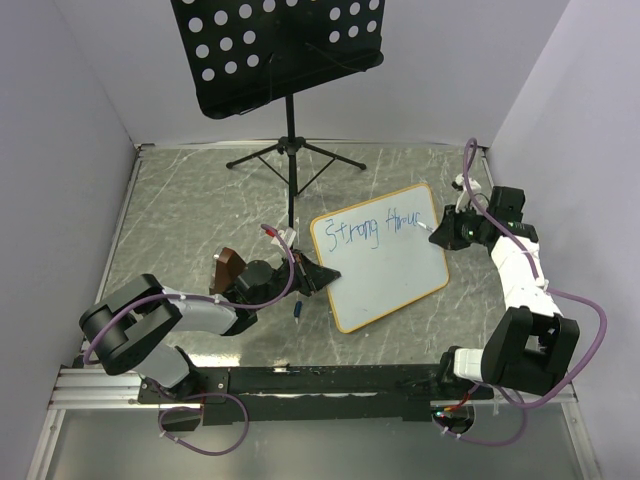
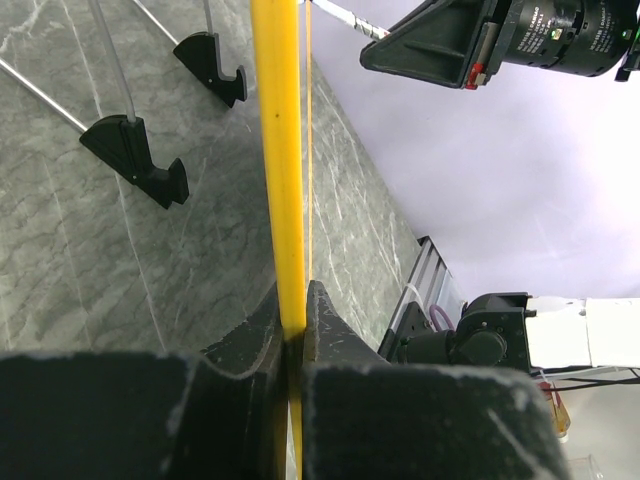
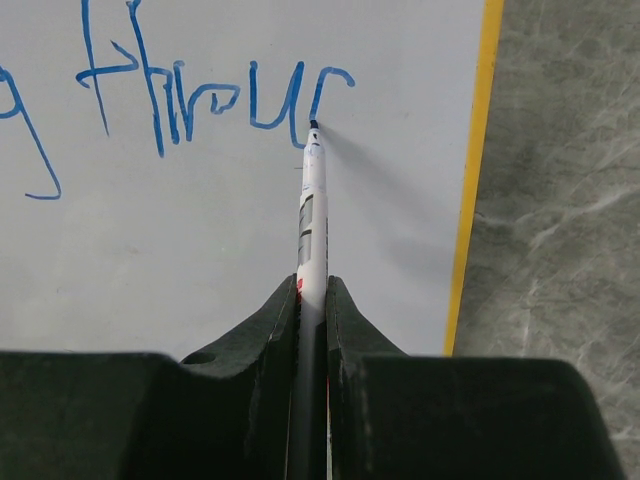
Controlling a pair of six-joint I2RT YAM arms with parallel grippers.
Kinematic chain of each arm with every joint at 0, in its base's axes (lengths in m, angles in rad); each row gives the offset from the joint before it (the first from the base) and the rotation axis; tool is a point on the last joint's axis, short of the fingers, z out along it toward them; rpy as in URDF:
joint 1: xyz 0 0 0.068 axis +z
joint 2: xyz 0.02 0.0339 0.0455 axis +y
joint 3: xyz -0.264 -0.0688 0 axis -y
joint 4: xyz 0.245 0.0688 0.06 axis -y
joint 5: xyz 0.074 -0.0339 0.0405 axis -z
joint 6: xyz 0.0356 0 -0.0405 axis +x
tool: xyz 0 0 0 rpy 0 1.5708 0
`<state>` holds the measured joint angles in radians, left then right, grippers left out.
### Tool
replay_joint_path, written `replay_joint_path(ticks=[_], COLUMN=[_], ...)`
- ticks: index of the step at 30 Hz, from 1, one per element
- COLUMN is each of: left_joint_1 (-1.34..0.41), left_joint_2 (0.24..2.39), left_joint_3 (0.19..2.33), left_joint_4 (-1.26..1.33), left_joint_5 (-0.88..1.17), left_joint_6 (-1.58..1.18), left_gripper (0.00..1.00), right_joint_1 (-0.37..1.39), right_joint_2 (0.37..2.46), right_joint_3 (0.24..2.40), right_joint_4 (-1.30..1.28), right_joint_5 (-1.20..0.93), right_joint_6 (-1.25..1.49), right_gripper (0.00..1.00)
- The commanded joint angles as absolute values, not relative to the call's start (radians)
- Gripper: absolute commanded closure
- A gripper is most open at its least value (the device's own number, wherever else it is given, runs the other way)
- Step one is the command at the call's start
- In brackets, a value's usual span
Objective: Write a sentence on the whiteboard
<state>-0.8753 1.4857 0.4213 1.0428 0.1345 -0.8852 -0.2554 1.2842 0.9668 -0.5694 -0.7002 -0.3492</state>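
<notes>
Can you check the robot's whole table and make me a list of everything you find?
Surface: grey marbled table.
Job's things: whiteboard is held at an angle above the table. The blue writing reads "Strong throu" plus an unfinished letter. The marker has its tip on the board.
Clutter: small dark piece beside the board, maybe a cap.
Grippers: left gripper fingers shut on the board's yellow edge. Right gripper fingers shut on the marker.
Cables: purple cables loop along both arms.
Surroundings: black music stand at the back, plain walls.
</notes>
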Motion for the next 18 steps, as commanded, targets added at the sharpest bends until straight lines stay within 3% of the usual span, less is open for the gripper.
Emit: replay_joint_path(ticks=[1, 18], left_joint_1=[-0.882, -0.882], left_joint_2=[1.465, 1.476], left_joint_3=[0.445, 0.454], left_joint_4=[1.137, 1.135], left_joint_5=[0.173, 0.181], left_joint_6=[-0.833, -0.833], left_gripper=[0.99, 0.99], right_joint_1=[-0.267, -0.27], right_joint_2=[1.259, 1.342], right_joint_3=[0.963, 1.083], right_joint_4=[-0.565, -0.522], right_joint_5=[-0.672, -0.666], right_joint_6=[-0.365, -0.316], right_gripper=[1.0, 1.0])
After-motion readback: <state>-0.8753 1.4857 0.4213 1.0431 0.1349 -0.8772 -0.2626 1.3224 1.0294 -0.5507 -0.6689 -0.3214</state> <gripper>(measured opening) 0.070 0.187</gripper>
